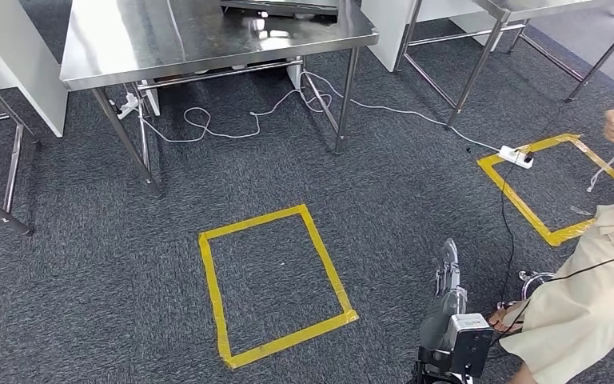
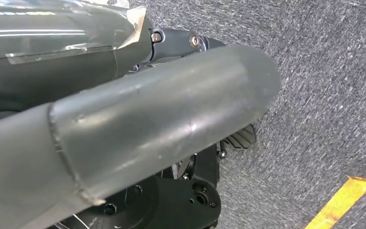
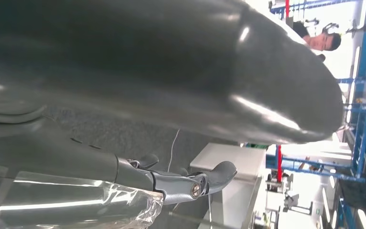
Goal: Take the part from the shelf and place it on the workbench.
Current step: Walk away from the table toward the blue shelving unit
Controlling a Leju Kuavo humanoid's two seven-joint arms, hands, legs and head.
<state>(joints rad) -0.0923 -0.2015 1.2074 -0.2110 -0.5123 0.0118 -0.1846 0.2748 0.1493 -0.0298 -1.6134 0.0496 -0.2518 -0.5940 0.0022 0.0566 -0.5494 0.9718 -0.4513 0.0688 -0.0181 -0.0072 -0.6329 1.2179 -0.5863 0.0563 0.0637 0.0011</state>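
Left hand (image 2: 162, 119): hangs over the carpet; thumb and dark fingers apart, nothing in it.
Counter (image 1: 208, 40): steel, ahead at upper left; something dark lies on its top, at the far edge.
Yellow tape square (image 1: 276, 284): on the floor in front of the counter.
White cable (image 1: 232, 124): loops under the counter; a trip risk, I judge, when walking.
Right hand (image 1: 446, 276): low at the side, fingers loosely apart, holding nothing.
Person (image 1: 584, 296): close at right; a swinging arm could strike them.
Part: I cannot tell where it is.

A steel table (image 1: 208, 40) stands behind the taped floor square (image 1: 276, 284), a seated person (image 1: 592, 296) to its right.
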